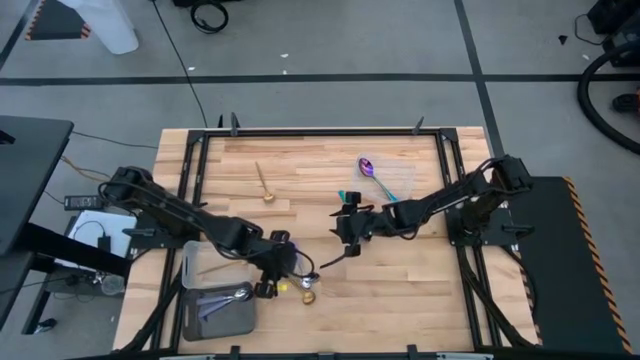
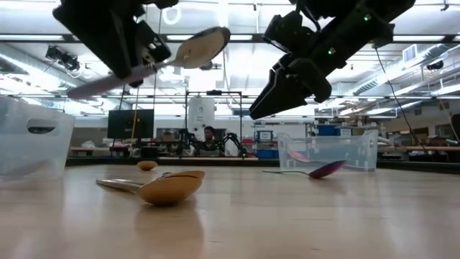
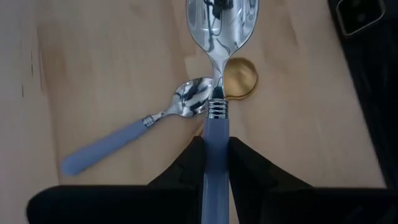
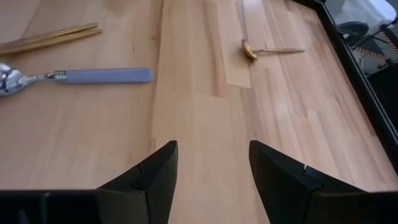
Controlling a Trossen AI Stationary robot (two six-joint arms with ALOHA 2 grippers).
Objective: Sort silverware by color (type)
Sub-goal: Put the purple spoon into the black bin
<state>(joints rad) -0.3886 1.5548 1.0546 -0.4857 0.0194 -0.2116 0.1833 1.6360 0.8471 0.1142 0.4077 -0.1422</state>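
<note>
A lavender-handled spoon (image 3: 217,93) is being held clenched by the left gripper (image 3: 216,163) above the table; placing with matching pieces is judged next. The right gripper (image 4: 213,163) is being held released, centre-table.

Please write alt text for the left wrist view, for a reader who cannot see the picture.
The left gripper is shut on the lavender handle of a silver spoon, holding it above the wooden table. Below it on the table lie a smaller lavender-handled spoon and the bowl of a gold spoon.
</note>
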